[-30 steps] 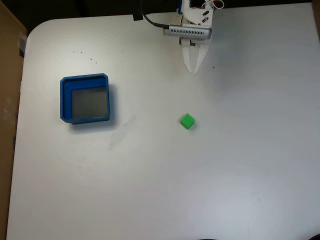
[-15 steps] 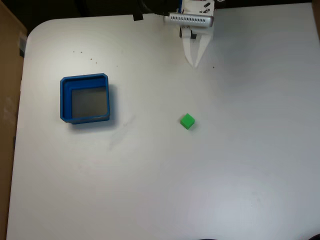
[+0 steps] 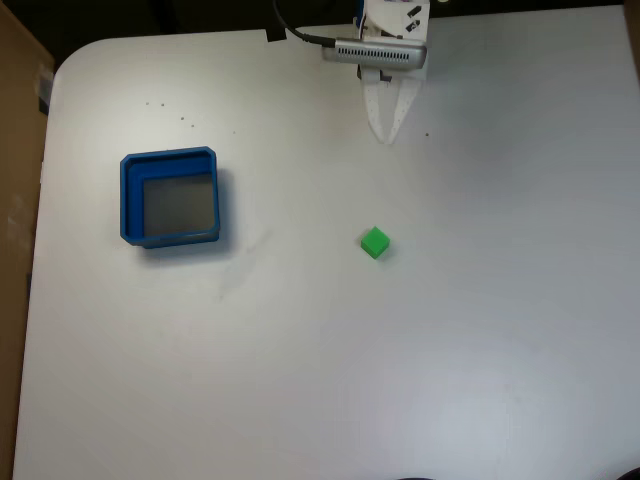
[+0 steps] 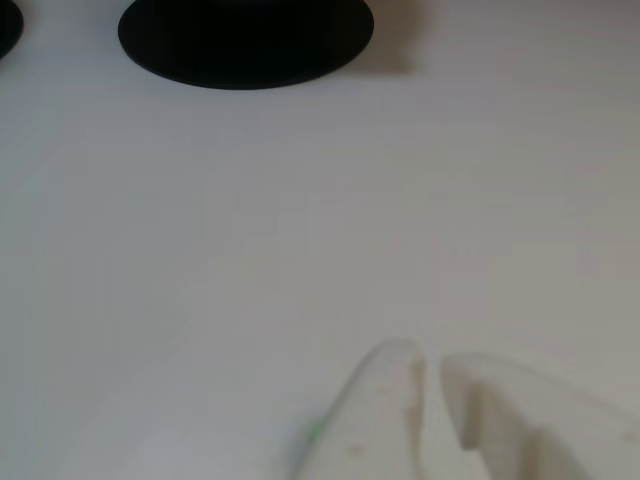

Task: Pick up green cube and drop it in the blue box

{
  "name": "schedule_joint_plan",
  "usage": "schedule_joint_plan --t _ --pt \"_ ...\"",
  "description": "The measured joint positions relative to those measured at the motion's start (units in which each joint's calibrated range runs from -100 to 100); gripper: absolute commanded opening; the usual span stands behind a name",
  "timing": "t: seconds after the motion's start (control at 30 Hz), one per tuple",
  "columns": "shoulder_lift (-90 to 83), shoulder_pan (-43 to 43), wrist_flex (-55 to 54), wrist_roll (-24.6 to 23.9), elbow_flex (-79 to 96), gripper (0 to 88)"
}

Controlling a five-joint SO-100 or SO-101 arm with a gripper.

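In the fixed view the small green cube (image 3: pixel 375 242) lies alone on the white table (image 3: pixel 480 330), a little right of centre. The blue box (image 3: pixel 130 198), a shallow tray with a grey floor, stands far to its left and has nothing in it. My white gripper (image 3: pixel 385 138) hangs at the top of this view, well above the cube as the picture shows it, fingers together and holding nothing. In the other view the gripper (image 4: pixel 428 362) enters from the bottom with only a thin slit between its fingers, and a sliver of the green cube (image 4: pixel 313 432) peeks out beside the left finger.
A brown board (image 3: pixel 15 150) runs along the table's left edge in the fixed view. A black cable (image 3: pixel 300 38) leads to the arm at the top. A dark oval shape (image 4: pixel 245 40) lies at the top of the other view.
The gripper drew back slightly toward the top edge, then came a little forward again. Cube and box have not moved.
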Motion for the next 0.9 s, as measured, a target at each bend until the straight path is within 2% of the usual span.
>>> schedule_joint_plan --t 0.53,0.9 --pt "31.9 0.0 1.0 0.0 -23.7 0.5" --pt "41.2 0.0 25.7 0.0 -43.9 0.5"
